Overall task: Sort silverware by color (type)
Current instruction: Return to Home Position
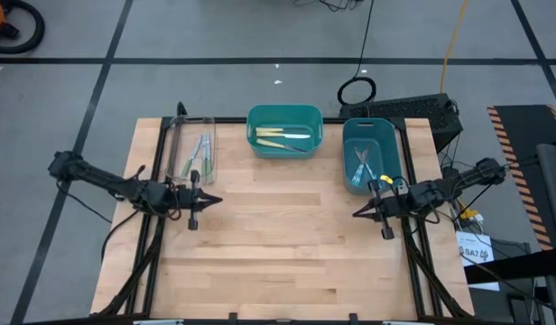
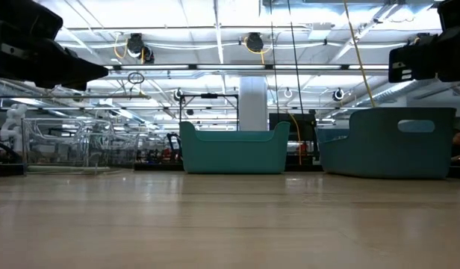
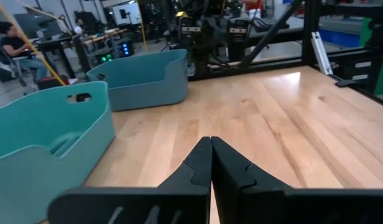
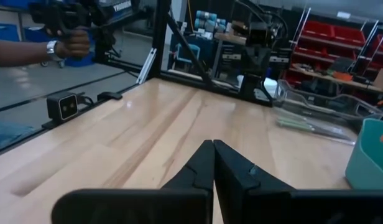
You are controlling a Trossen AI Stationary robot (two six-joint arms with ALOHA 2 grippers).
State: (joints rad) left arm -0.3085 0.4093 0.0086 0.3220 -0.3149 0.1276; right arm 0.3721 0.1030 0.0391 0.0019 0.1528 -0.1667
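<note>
Either side of teal bin [image 1: 285,107]: my L gripper [image 1: 213,200], R gripper [image 1: 357,214], fingers pressed together, empty. Silverware [image 1: 282,135] looks sorted; step prob. homing, next park.

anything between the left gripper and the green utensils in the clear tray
Nothing loose shows between them. Only the wall of the clear tray surrounds the green utensils; the left gripper sits shut off its near end.

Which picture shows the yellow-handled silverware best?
The high view: it looks straight down into the teal bin at the yellow silverware. The low and wrist views show only that bin's walls, no silverware.
</note>
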